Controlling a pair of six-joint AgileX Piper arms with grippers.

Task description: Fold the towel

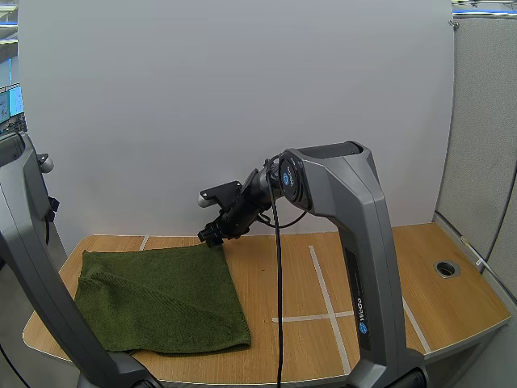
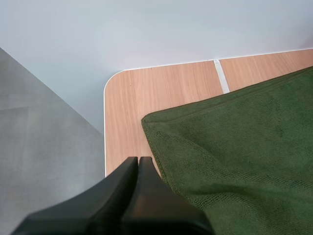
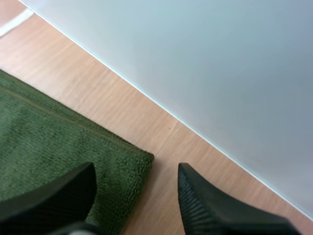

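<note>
Left gripper [image 2: 138, 159]: fingers pressed together into one dark wedge, holding nothing; it hangs well above the table, out to the left of the towel, by the bench's left edge
Towel [image 1: 157, 299]: dark green, lying flat on the left part of the bench [image 1: 283, 339], edges roughly in line with the bench's edges; it looks close to square, so no clear long axis; a ridge near its left side suggests a doubled layer there
Right gripper [image 3: 136, 169]: jaws apart, one finger over the towel, the other over bare wood, the towel's far right corner between them; whether the tips touch the cloth cannot be told
Key relation: the right arm is stretched across to the towel's far edge, and the corner sits directly at its tips, so it looks the readier to pinch; the rest of the towel runs from there toward the arms' bases and leftward
Surface: pale wood bench marked with white tape lines [image 1: 323, 283]
Room: white panel [image 1: 242, 97] stands behind the bench, grey partition [image 1: 481, 121] on the right
</note>
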